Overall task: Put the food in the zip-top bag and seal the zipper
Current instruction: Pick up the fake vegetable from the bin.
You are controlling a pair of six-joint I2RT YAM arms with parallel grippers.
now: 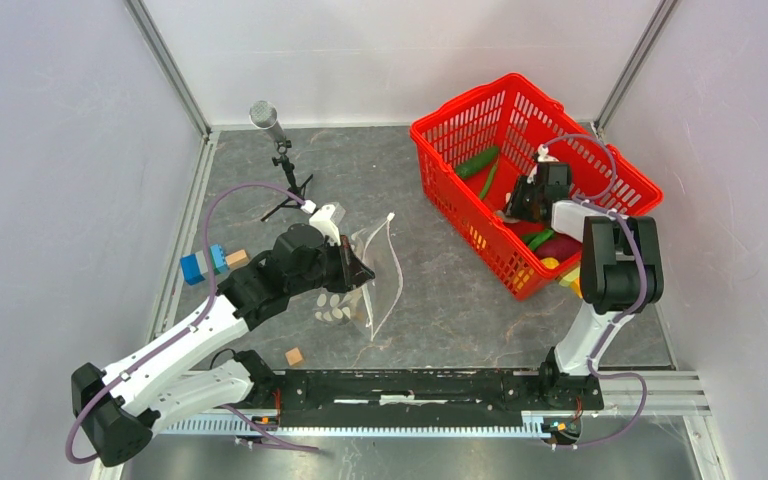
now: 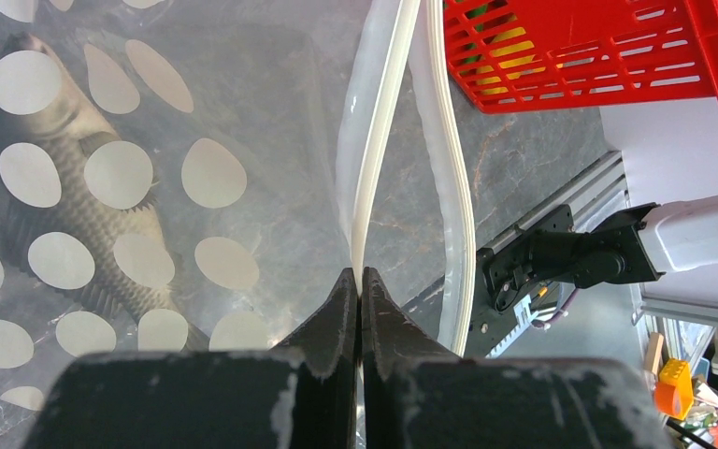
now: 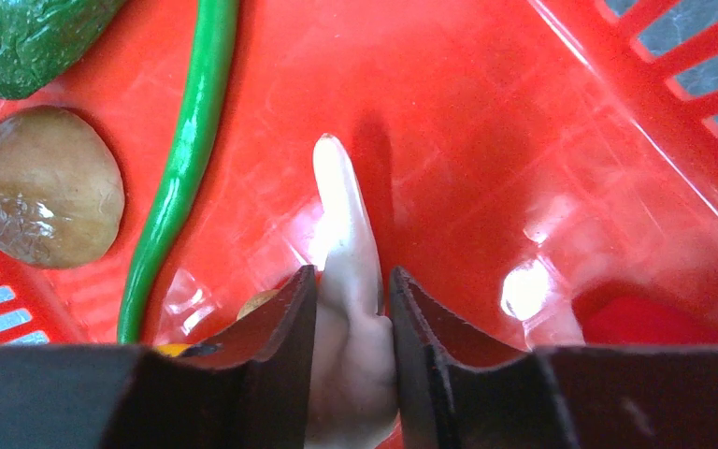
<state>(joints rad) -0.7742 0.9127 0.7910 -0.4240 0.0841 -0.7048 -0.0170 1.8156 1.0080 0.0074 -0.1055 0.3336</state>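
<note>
Zipper (image 2: 380, 140) clamped in my left pincer (image 2: 360, 278); my right pincer (image 3: 351, 285), down in the red basket (image 3: 542, 122) at the far right corner of the table (image 1: 440, 290), pinches a pale cream piece (image 3: 341, 215).

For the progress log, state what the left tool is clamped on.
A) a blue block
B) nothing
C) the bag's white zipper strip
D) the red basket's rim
C: in the left wrist view the left tool has its fingers pressed together on the white zipper strip at the mouth of the dotted bag.
</note>
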